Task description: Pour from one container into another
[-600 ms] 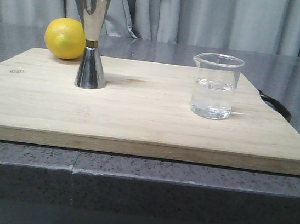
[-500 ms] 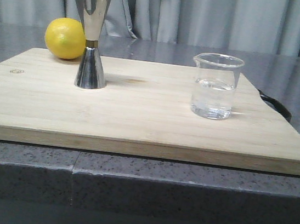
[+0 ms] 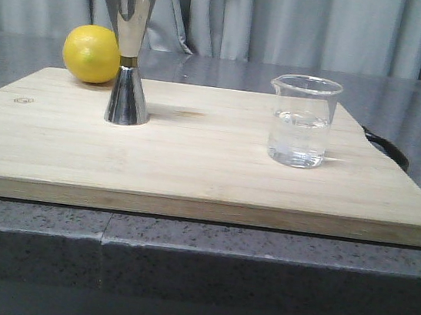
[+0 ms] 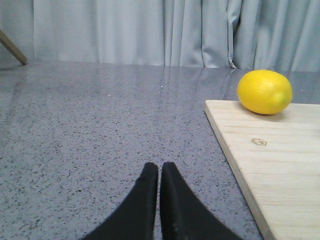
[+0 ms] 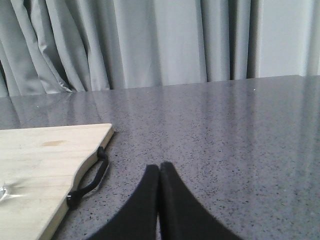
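Note:
The clear glass beaker (image 3: 301,121) stands upright on the right half of the wooden board (image 3: 194,163), about half full of clear liquid. On the board's left part the steel hourglass jigger (image 3: 131,54) stands upright, a thin gold band at its waist. Neither gripper shows in the front view. My left gripper (image 4: 159,170) is shut and holds nothing, low over the grey counter to the left of the board. My right gripper (image 5: 159,170) is shut and holds nothing, over the counter to the right of the board. The right wrist view shows only a bit of the beaker, and the left only a sliver of the jigger.
A yellow lemon (image 3: 92,53) lies at the board's far left corner, just behind the jigger, and the left wrist view also shows this lemon (image 4: 264,92). A black cord loop (image 5: 90,182) hangs off the board's right edge. Grey curtains close off the back.

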Motion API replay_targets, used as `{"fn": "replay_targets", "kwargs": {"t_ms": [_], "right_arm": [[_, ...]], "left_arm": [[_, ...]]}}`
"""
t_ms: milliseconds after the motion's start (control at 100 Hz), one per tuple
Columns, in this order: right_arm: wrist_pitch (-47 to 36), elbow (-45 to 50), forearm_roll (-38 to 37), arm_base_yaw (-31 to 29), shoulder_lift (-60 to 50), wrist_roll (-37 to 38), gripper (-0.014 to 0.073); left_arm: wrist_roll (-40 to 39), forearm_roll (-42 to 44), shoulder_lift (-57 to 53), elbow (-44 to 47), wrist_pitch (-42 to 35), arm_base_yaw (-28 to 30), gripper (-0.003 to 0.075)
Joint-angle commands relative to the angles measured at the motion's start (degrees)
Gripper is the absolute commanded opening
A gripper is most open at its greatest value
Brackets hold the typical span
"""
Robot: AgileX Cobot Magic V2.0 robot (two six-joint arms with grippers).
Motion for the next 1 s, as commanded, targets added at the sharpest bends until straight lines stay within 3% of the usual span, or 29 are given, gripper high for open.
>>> {"fn": "replay_targets", "kwargs": {"t_ms": [0, 160, 280, 680, 860, 990], "right_arm": [[-4.8, 1.3, -0.6, -0.4, -1.2, -0.2, -0.0061], [-4.8, 1.3, -0.6, -0.4, -1.2, -0.2, -0.0061], [-4.8, 1.3, -0.6, -0.4, -1.2, -0.2, -0.0061], [-4.8, 1.3, -0.6, -0.4, -1.2, -0.2, -0.0061], [-7.3, 0.8, -0.2, -0.4, -1.2, -0.2, -0.0061], [-2.8, -3.2, 0.4, -0.4, -1.2, -0.2, -0.0061]], "left_arm": [[0.0, 0.0, -1.4, 2.1, -4.7, -0.5, -0.0019], [0.2, 0.3, -1.4, 2.1, -4.7, -0.5, -0.0019], [1.7, 7.8, -1.4, 2.1, -4.6, -0.4, -0.0019], [1.6, 7.8, -1.4, 2.1, -5.0, -0.4, -0.0019], [1.2, 0.5, -1.4, 1.4, -11.1, -0.4, -0.0019], [1.2, -4.0, -1.1, -2.1, -9.4, -0.4, -0.0019]]}}
